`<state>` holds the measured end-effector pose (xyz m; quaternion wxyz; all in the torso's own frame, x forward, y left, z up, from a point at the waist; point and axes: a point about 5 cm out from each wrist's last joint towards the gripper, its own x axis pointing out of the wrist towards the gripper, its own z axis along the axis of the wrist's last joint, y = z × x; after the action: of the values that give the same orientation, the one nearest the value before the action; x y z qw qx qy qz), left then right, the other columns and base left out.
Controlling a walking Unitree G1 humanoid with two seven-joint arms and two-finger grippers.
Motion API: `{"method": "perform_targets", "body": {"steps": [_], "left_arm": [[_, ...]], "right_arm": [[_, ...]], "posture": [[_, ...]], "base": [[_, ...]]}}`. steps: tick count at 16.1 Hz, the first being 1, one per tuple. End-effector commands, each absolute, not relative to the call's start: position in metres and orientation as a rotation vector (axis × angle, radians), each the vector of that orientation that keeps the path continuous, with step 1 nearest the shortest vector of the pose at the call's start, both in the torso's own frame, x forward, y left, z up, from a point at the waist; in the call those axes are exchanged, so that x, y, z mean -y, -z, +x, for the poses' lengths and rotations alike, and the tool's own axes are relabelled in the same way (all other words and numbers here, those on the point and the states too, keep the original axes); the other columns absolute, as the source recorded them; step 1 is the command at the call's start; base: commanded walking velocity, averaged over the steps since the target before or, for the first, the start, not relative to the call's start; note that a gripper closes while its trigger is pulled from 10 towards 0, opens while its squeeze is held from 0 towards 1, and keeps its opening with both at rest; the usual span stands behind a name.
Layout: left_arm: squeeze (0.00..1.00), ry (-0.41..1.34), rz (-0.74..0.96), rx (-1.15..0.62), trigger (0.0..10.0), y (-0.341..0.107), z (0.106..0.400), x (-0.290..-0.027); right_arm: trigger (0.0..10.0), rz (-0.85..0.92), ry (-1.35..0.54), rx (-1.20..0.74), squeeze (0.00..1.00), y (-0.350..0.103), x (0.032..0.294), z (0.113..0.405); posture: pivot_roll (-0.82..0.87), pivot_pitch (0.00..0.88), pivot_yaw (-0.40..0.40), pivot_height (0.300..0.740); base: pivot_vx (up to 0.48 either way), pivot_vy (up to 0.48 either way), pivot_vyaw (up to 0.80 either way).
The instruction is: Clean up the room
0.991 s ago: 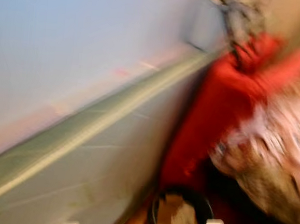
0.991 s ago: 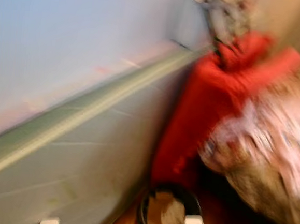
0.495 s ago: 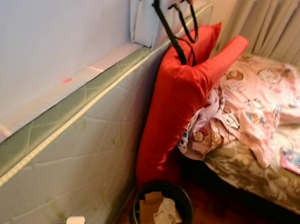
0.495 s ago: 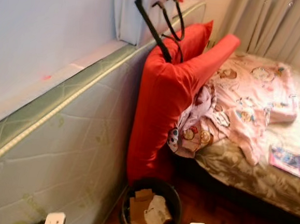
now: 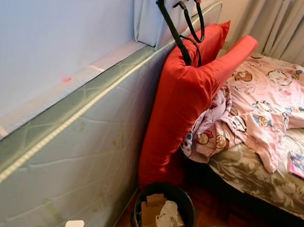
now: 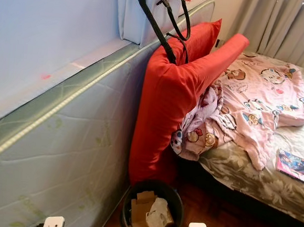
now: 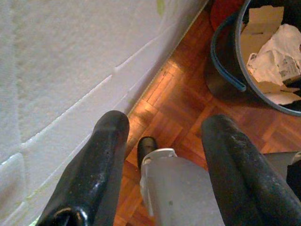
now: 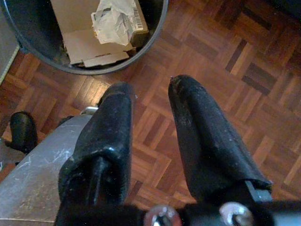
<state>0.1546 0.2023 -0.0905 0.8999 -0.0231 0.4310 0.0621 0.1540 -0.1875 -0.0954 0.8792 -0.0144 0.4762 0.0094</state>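
This is a bedroom in a home. A bed (image 5: 273, 181) with a floral sheet carries a crumpled pink cartoon-print garment (image 5: 257, 108) and a thin book (image 5: 301, 166). Two red cushions (image 5: 187, 98) lean beside a mattress (image 5: 70, 154) stood on edge against the pale blue wall (image 5: 47, 37), with a white handbag (image 5: 154, 16) perched on top. Curtains (image 5: 290, 24) hang behind the bed, and a black bin (image 5: 164, 215) of cardboard and paper sits on the parquet floor (image 8: 225, 66).
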Motion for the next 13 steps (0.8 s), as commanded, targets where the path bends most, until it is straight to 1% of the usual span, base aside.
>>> {"method": "perform_targets", "body": {"steps": [1,13], "left_arm": [[0.00,-0.050,0.111,-0.827,10.0,0.0684,0.1991,-0.2170],[0.00,-0.074,0.083,-0.827,10.0,0.0690,0.1982,-0.2169]], "right_arm": [[10.0,0.226,0.034,-0.884,0.00,0.0703,0.1729,0.2125],[10.0,0.233,0.034,-0.878,0.00,0.0701,0.1730,0.2128]], "posture": [[0.11,0.000,-0.074,0.740],[0.10,0.000,-0.073,0.740]], "base": [[0.000,-0.307,0.00],[0.000,-0.311,0.00]]}}
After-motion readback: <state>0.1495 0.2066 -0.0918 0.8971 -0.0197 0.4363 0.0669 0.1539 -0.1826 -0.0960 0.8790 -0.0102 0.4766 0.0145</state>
